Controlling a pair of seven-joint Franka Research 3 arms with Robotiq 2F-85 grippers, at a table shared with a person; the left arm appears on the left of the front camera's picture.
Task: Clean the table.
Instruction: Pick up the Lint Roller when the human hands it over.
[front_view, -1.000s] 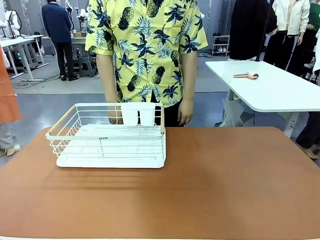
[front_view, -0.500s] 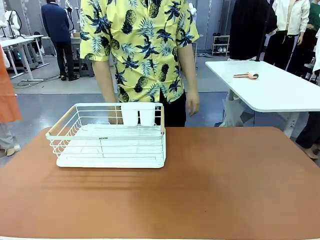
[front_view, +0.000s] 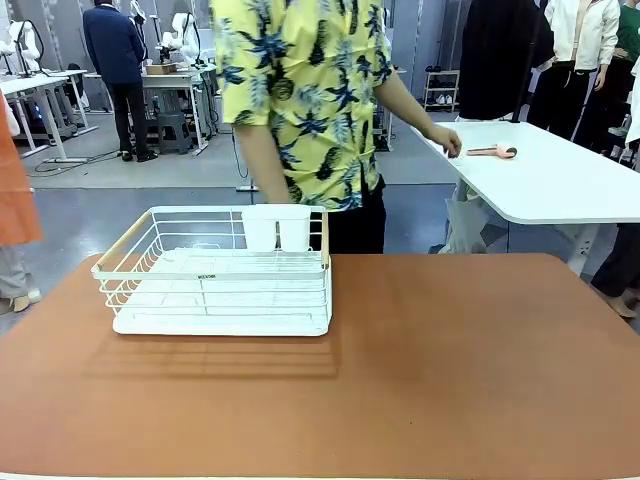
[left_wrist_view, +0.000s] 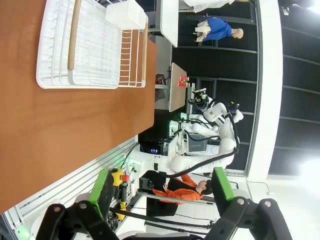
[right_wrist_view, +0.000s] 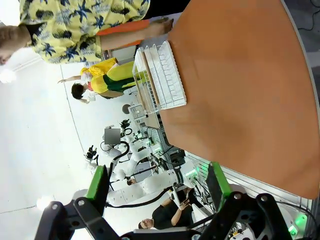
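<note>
The table (front_view: 450, 370) lies well beyond both spread jaws.

You have bright, even overhead light on the table (front_view: 450, 380); the rack (front_view: 220, 270) casts a soft shadow on its near side. The front view is sharp. Both wrist views bend at the edges; the right one washes out white at left.

Legible txt: none we can read. One entry: small dark label (front_view: 207, 277), front rail of white wire rack (front_view: 150, 262), print too small to make out.
</note>
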